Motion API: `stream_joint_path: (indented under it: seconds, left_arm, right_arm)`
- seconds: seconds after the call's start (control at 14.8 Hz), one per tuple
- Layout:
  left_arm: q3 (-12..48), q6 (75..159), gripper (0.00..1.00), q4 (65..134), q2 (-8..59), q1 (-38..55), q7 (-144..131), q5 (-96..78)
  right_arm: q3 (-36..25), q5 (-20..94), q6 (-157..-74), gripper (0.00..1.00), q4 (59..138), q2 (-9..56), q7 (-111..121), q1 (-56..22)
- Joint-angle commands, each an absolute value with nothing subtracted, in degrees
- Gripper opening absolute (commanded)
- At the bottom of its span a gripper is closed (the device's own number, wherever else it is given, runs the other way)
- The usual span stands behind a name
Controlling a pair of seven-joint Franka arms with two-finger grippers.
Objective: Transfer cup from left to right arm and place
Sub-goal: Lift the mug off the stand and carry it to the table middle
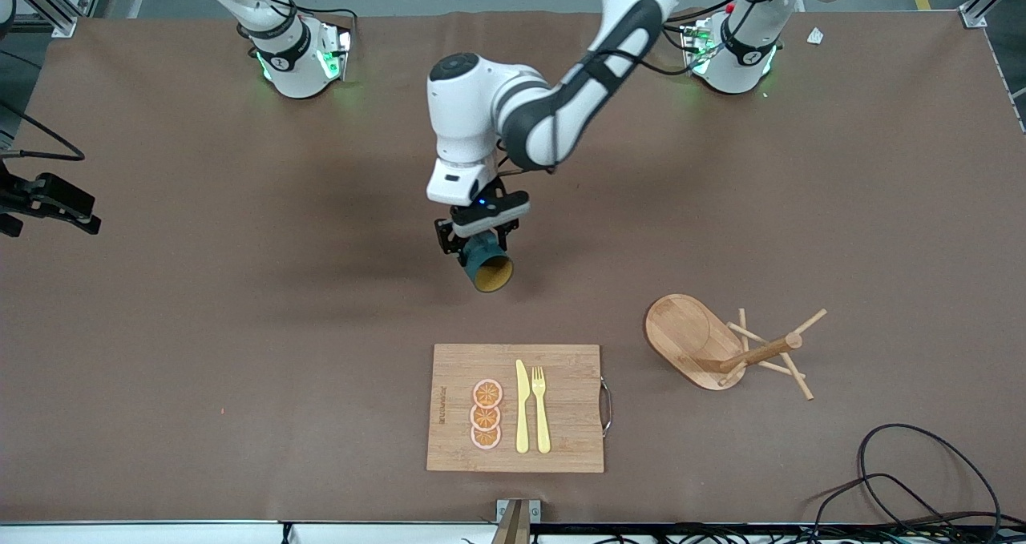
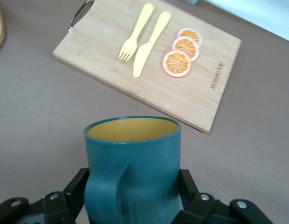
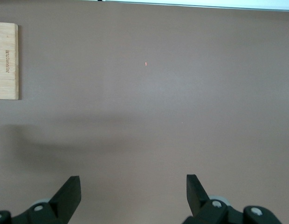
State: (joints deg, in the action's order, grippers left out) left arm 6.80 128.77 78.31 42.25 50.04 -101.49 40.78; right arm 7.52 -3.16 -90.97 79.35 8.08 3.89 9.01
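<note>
The cup (image 1: 486, 263) is up in the air, clamped in the left gripper (image 1: 474, 243) over the bare middle of the table (image 1: 200, 304). It is dark teal outside and mustard-yellow inside, and it hangs tilted with its open mouth turned toward the front camera. In the left wrist view the cup (image 2: 133, 168) fills the lower middle, its side handle facing the camera, with one black finger (image 2: 77, 189) pressed against each side of its body.

The left arm reaches in from its base at the top of the front view. Nearer to the front camera than the spot under the cup lies a wooden cutting board (image 1: 517, 408) with a metal handle on the edge toward the left arm's end of the table. On it sit three orange slices (image 1: 486, 414) in a row, and beside them a yellow knife (image 1: 522, 406) and a yellow fork (image 1: 541, 408) — side by side.

Toward the left arm's end of the table, a wooden peg rack (image 1: 725, 348) stands upright on its base.

The right gripper (image 3: 134, 193) waits with its fingers wide apart over bare table — it holds nothing.
</note>
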Motion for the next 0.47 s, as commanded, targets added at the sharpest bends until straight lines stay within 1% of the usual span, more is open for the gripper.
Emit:
stream_joint_path:
  seconds: [0.0,0.14,0.2,0.27,0.41]
  left_arm:
    - [5.2,129.0,0.37,76.7,46.1,53.7,-105.4,53.3]
    - [3.3,128.1,0.38,76.8,49.4,57.2,-112.5,66.5]
    - [3.2,126.4,0.38,76.8,51.0,58.4,-115.2,70.0]
    - [3.1,123.6,0.38,76.8,52.5,59.5,-116.5,72.4]
    - [3.2,120.6,0.38,76.7,53.8,61.8,-117.2,74.2]
  right_arm:
    - [7.8,-4.0,-90.4,1.00,79.9,7.2,3.7,9.1]
    - [7.8,-4.0,-90.5,1.00,79.9,7.2,3.8,9.1]
    - [7.8,-4.0,-90.7,1.00,80.0,7.2,3.8,9.1]
    - [7.8,-4.0,-90.9,1.00,80.0,7.2,3.8,9.1]
    - [7.8,-4.0,-91.1,1.00,80.0,7.2,3.8,9.1]
